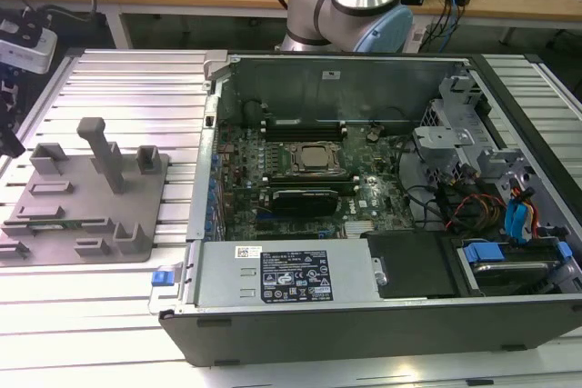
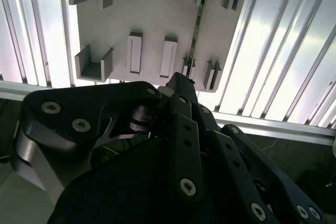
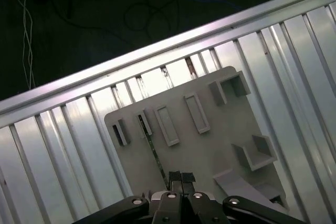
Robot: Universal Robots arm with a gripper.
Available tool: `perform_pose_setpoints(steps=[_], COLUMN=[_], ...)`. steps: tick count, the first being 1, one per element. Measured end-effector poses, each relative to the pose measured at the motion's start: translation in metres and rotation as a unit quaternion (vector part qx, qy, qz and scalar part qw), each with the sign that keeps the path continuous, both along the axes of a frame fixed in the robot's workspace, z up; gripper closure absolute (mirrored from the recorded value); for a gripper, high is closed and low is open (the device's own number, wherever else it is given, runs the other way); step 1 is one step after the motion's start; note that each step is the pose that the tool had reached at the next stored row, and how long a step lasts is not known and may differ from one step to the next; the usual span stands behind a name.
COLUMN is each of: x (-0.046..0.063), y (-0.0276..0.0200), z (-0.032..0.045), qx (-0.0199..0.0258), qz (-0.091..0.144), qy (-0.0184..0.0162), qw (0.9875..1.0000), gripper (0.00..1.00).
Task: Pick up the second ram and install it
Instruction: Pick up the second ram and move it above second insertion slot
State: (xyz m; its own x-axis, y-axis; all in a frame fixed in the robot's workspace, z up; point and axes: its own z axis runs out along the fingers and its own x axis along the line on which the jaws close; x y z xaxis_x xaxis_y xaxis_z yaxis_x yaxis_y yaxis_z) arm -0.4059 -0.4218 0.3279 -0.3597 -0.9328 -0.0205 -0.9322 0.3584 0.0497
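The second ram (image 3: 148, 136) is a thin green stick standing on its edge in a slot of the grey fixture plate (image 3: 199, 150). In the second wrist view the ram (image 2: 198, 22) runs from the plate's far blocks toward my fingertips. In the exterior view the ram (image 1: 44, 222) sits near the plate's front, left of the computer case. My gripper (image 3: 181, 176) hangs above the near end of the stick, in line with it. Its two fingertips are pressed together with nothing between them. My gripper (image 2: 178, 83) also shows dark and large in the second wrist view.
The open computer case (image 1: 273, 315) lies at the exterior view's right, with the motherboard (image 1: 300, 179) and CPU socket inside. Grey blocks and a tall post (image 1: 102, 147) rise from the fixture plate. The ribbed metal table (image 1: 109, 315) ends at an edge (image 3: 131, 59) beyond the plate.
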Motion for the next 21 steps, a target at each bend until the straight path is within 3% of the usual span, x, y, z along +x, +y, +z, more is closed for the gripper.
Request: perform_pose_setpoints(steps=[15, 21], x=[0.0, -0.001], y=[0.0, -0.0019], z=[-0.0082, -0.0158], qx=[0.0001, 0.0], qz=[0.016, 0.028], qy=[-0.0001, 0.0], qw=[0.9999, 0.9996], gripper=[0.92, 0.92])
